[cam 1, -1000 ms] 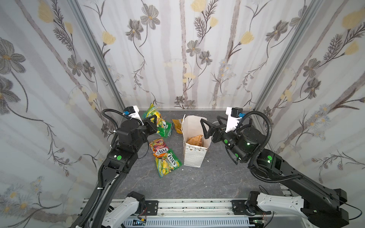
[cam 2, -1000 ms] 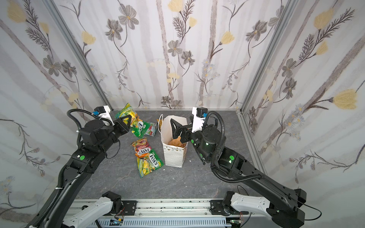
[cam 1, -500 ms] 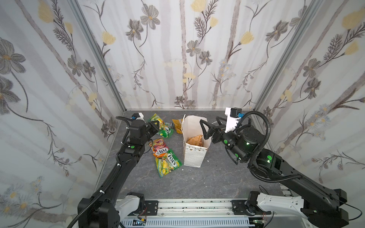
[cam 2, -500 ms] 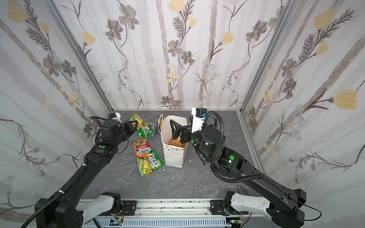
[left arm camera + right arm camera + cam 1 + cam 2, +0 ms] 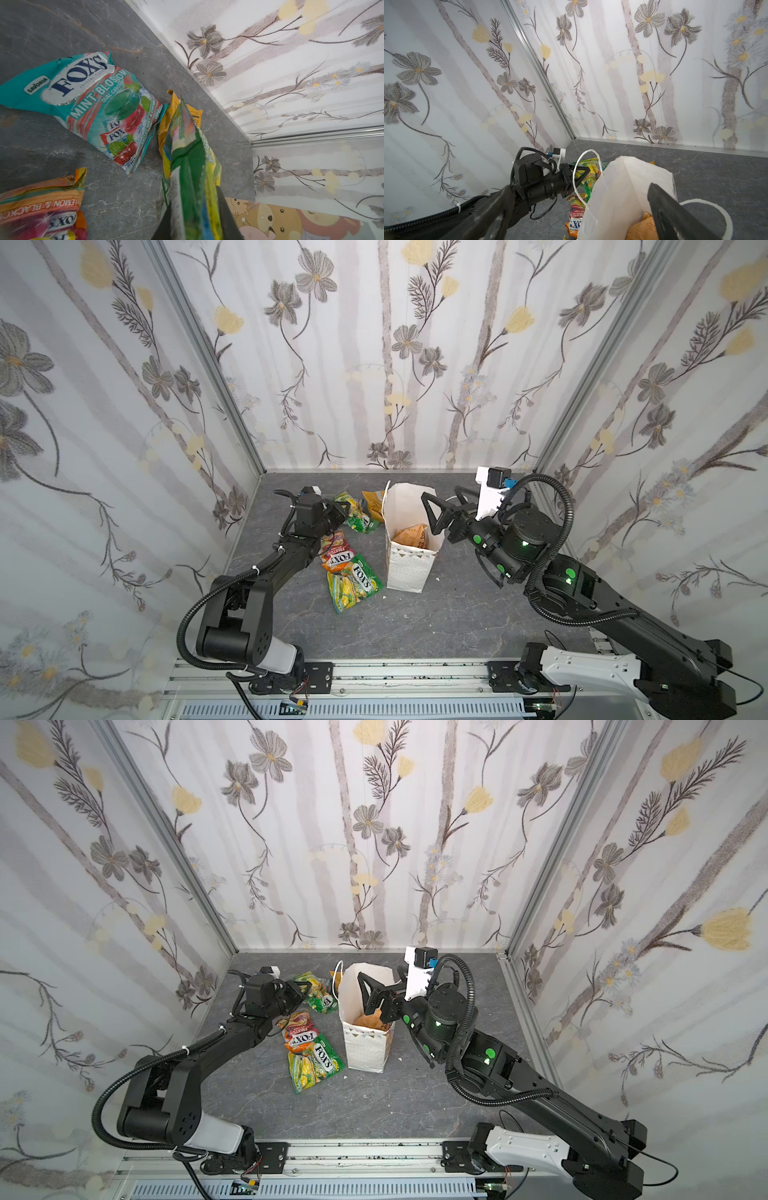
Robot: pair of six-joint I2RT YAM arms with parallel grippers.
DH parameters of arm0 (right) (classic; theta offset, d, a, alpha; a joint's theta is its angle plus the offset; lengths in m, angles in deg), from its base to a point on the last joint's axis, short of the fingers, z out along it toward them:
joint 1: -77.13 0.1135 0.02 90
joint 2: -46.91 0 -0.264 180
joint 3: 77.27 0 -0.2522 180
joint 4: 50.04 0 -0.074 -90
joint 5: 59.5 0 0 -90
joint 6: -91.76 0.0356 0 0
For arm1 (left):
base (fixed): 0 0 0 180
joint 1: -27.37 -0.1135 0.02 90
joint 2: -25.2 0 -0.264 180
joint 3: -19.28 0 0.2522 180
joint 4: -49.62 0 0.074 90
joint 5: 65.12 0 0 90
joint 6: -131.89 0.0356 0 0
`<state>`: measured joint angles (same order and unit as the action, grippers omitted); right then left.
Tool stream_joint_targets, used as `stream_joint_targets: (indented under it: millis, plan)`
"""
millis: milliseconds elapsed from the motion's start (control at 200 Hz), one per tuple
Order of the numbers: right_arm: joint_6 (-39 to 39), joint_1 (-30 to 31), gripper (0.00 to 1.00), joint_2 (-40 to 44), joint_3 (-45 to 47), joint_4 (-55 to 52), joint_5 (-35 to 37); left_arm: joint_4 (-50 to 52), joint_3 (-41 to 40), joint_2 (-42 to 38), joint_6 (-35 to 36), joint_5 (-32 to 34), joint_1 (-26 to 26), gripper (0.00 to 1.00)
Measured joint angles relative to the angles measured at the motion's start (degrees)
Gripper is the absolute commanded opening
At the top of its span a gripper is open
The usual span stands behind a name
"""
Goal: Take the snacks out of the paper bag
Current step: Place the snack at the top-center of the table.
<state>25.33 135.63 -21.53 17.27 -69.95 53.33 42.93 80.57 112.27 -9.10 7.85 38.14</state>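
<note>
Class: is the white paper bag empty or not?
Not empty: the paper bag stands upright, with an orange-tan pouch visible inside.

You are seeing the right gripper (image 5: 440, 506) hanging wide over the open mouth of the paper bag (image 5: 405, 572) and partly blocking it, while the snacks (image 5: 353, 580) and the left arm (image 5: 282, 564) are crowding the table (image 5: 436, 626) left of the bag, leaving open room toward the front.

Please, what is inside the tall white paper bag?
An orange-tan pouch lies inside the paper bag. Whether anything else lies under it cannot be seen: the pouch and the bag's walls cover the bottom.
</note>
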Motion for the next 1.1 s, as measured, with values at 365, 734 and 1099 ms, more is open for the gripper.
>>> stream_joint_targets:
  millis: [365, 734, 1099]
  plan:
    - [0.3, 0.0, 1.0, 0.6, 0.0, -1.4, 0.0, -4.8, 0.9, 10.1, 0.2, 0.5, 3.6, 0.16]
    - [0.6, 0.0, 1.0, 1.3, 0.0, -1.9, 0.1, -5.6, 1.3, 13.3, 2.9, 1.7, 5.4, 0.51]
    - [1.0, 0.0, 1.0, 1.4, 0.1, -1.8, 0.1, 8.6, 3.7, 7.8, 12.0, 9.7, 7.3, 0.75]
